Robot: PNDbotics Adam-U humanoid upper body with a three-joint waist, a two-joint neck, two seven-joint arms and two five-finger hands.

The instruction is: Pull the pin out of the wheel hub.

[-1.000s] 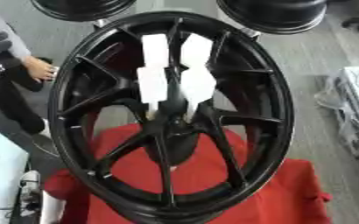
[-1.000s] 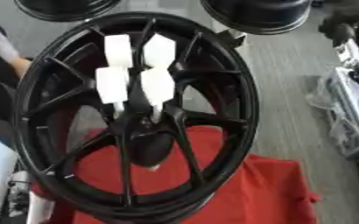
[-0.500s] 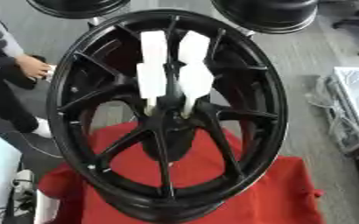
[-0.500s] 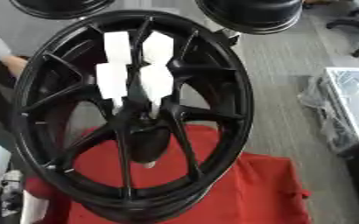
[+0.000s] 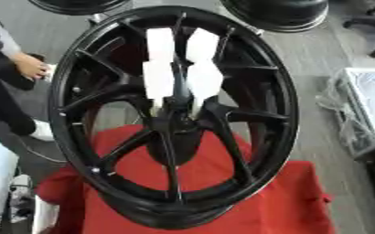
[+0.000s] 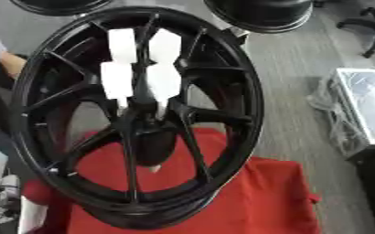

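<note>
Item: wheel hub (image 5: 283, 114), black, many thin spokes, lying face up over a red cloth (image 5: 279, 201).
Fittings: four white blocks (image 5: 160, 43) in two pairs on the upper spokes, just above the centre. A small pale tip (image 6: 155, 169) shows below the centre; I cannot tell whether it is the pin.
My hands: neither shows in either view, so I cannot tell their state.
Change: the whole view has shifted since earlier; wheel and blocks keep their arrangement.
Surroundings: two dark wheels (image 5: 283, 13) behind, a white box (image 6: 366, 105) with clear plastic wrap at right, a person's hand (image 5: 32, 68) at left, apart from the rim.
</note>
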